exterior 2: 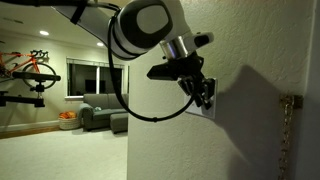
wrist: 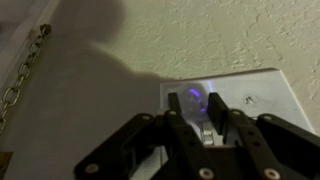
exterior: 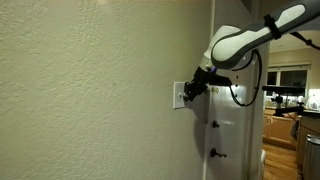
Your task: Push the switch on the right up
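The white wall plate (exterior: pixel 179 96) sits on the textured wall and also shows in an exterior view (exterior 2: pixel 207 110) and in the wrist view (wrist: pixel 250 90). My gripper (exterior: pixel 196 88) is right at the plate and covers most of it in both exterior views (exterior 2: pixel 203 94). In the wrist view the gripper (wrist: pixel 192 98) has its fingers a small gap apart, empty, with the tips over the plate. A tiny pale toggle (wrist: pixel 207 133) shows in that gap. I cannot tell if it is the right-hand switch. One toggle shows in the first exterior view.
Two dark door knobs (exterior: pixel 214 152) sit on the white door below the plate. A door chain (exterior 2: pixel 290 125) hangs on the wall, and it shows in the wrist view (wrist: pixel 24 72). A kitchen (exterior: pixel 285 100) and a living room with a sofa (exterior 2: pixel 95 118) lie beyond.
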